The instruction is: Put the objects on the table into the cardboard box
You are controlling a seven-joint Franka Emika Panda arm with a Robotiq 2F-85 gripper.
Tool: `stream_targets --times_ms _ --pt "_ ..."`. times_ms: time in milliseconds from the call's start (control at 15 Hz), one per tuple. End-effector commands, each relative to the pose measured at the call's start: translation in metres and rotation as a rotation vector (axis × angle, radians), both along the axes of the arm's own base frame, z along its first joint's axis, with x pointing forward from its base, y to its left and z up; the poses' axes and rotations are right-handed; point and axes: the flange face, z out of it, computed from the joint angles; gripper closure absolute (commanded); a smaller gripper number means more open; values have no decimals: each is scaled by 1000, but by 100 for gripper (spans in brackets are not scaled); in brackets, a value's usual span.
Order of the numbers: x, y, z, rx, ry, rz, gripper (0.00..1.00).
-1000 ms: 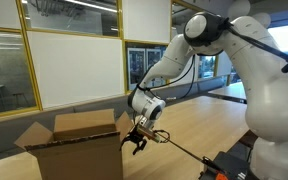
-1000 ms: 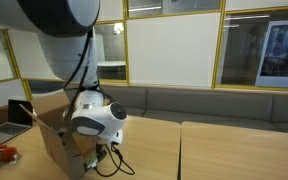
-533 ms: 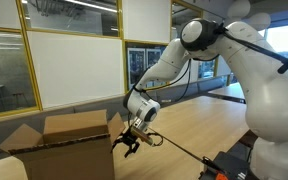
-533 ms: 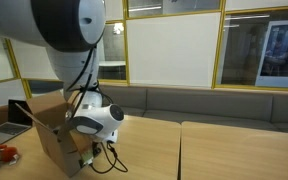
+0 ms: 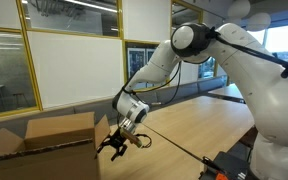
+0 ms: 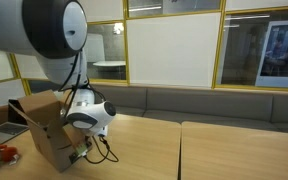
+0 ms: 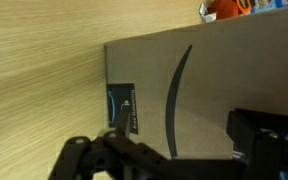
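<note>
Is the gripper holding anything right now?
No, in an exterior view the gripper hangs open with nothing between its jaws, next to the cardboard box.

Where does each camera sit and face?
An exterior view: beside the robot, facing across the table toward glass walls; arm reaches left to the cardboard box.
An exterior view: near the arm, facing bench seating and windows; a large joint fills top left.
Wrist view: facing the box's printed side; open jaws at bottom edge.
Shared: all show box and table.
</note>
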Motion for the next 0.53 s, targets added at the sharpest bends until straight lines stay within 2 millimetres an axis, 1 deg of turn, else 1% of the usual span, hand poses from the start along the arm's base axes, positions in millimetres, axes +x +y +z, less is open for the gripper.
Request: stream_targets --times_ms 0,267,467 --pt "23 33 1 31 -16 48 0" --pt "37 67 0 55 -27 95 0" --pt "45 88 1 70 -33 122 0"
